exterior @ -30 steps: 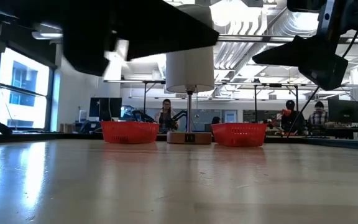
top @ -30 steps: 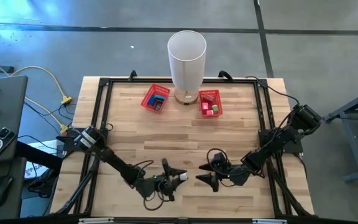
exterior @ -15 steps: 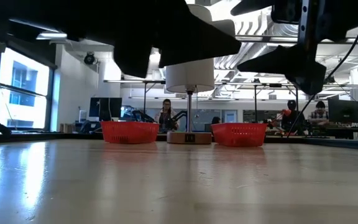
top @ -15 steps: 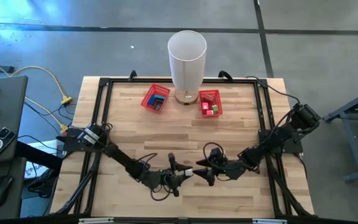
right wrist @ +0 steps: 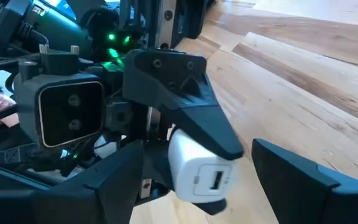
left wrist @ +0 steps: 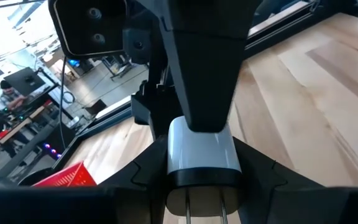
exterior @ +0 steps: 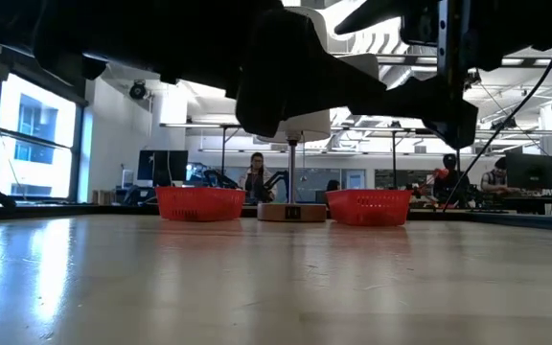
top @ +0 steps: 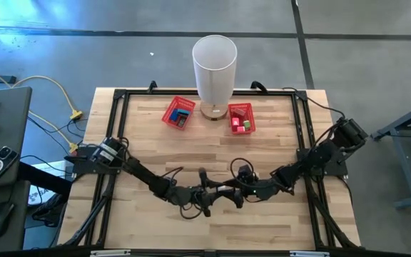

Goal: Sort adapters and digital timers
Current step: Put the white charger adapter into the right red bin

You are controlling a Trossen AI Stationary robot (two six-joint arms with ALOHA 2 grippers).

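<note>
Across the wooden surface [top: 277,121], the biggest item is the white cylinder [top: 214,68] at the far edge, on a round base. Two red baskets flank it: left basket [top: 178,112] with blue and dark items inside, right basket [top: 240,118] with green, red and white pieces. Both dark arms reach in toward the near middle of the surface and meet there. Left gripper [top: 212,194] holds a white adapter [left wrist: 202,152], jaws pinching its lower body; the left wrist view shows two metal prongs pointing back toward that camera. Right gripper [top: 235,193] faces the left one head-on, jaws spread on either side of the adapter's free end. In the right wrist view the adapter's port face [right wrist: 211,180] sits between the right fingers [right wrist: 297,180], one dark finger each side; contact on either side cannot be told. Low view shows both grippers held above the surface, adapter off the wood. People sit at desks in the room behind.
</note>
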